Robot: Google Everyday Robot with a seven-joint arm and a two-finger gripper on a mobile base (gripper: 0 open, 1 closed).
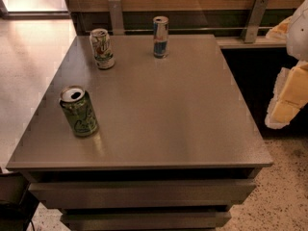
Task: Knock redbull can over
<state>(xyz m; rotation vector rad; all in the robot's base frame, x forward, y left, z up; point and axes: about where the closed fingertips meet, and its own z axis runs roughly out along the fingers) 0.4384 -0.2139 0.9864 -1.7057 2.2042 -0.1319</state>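
The redbull can [160, 36], a slim, tall blue-and-silver metal can with a silver top, stands upright near the far edge of the grey flat-topped table [183, 109]. Its upper part is silver and its lower part blue; the lettering cannot be read. To its left, apart from it, stands a white-and-green can [102, 48]. Near the front left corner, well apart from both, stands a wider green can with pale scrawls [78, 111], its top opened. The gripper [284, 105] shows only as a pale yellow-white shape beyond the table's right side, well apart from the redbull can. The right edge of the view cuts it off, and I cannot tell whether it is open or closed.
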